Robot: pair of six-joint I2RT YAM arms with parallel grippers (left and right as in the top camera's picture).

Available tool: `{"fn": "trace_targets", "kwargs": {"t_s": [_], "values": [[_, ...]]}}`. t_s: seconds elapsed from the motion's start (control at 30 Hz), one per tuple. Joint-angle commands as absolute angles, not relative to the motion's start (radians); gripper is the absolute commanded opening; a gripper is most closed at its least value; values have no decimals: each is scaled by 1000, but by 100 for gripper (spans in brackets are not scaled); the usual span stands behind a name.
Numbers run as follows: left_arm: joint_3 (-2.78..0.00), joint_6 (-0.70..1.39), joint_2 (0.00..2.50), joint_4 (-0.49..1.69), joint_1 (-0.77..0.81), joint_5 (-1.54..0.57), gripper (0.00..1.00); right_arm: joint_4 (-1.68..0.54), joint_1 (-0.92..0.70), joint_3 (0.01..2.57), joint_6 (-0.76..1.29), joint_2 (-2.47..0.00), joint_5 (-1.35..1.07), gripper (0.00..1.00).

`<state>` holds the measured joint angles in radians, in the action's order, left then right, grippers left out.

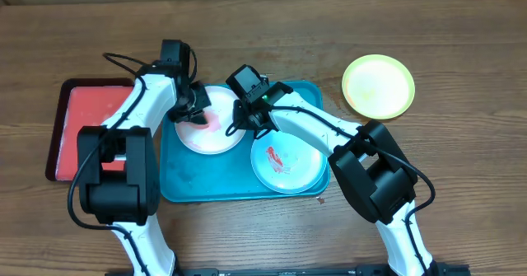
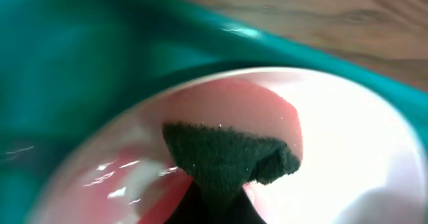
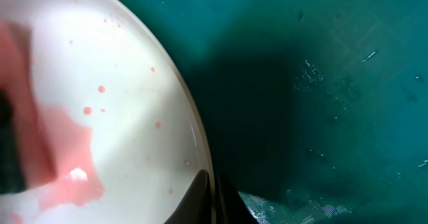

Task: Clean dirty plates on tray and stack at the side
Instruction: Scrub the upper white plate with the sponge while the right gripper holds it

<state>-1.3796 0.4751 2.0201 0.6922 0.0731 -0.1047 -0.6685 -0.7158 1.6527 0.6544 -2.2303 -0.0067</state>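
Wood-grain bench (image 1: 461, 29) is filling the overhead view. Teal tray (image 1: 177, 185) is lying mid-bench, directly under both sets of fingers. Left fingers (image 1: 195, 105) are bearing down on the white plate (image 1: 216, 140), which is sitting in the tray's left half. A pink smear (image 1: 212, 121) is showing just beside them. Right fingers (image 1: 249, 115) are meeting the same plate at its right rim, opposite the left fingers. Mint plate (image 1: 296, 173), carrying a red streak (image 1: 274, 156), is sitting in the tray near the right fingers, on the side toward the arm bases. Yellow-green plate (image 1: 378, 86) is lying on bare bench off the tray, well apart from the right fingers on their outer side. Red tray (image 1: 82, 136) is lying on the left fingers' outer side, near the teal tray.

Left wrist view: the fingers are sitting almost out of frame. A dark sponge (image 2: 227, 160) is sticking out from them, clamped, with its tip pressing on the white plate inside a pink film. The teal tray rim is arcing ahead of the fingers, with bench wood beyond it.

Right wrist view: the fingers are closing tight together at the bottom edge, pinching the white plate's rim. The plate is spreading to their left, carrying a pink puddle and droplets. Wet teal tray floor is lying to their right.
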Motion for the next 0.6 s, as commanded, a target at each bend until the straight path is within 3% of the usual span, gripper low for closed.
{"fn": "trace_targets", "kwargs": {"t_s": [0.0,0.23,0.37,0.57], "values": [[-1394,526,2096,661,115,-258,4,-686,-713,1635,655,-2236,33,4],[-1395,478,2148,677,134,-252,4,-687,-713,1635,655,-2236,33,4],[-1458,351,2123,802,117,-235,4,-687,-713,1635,655,-2236,33,4],[-1589,381,2118,997,100,1,4,-688,-713,1635,655,-2236,33,4]]}}
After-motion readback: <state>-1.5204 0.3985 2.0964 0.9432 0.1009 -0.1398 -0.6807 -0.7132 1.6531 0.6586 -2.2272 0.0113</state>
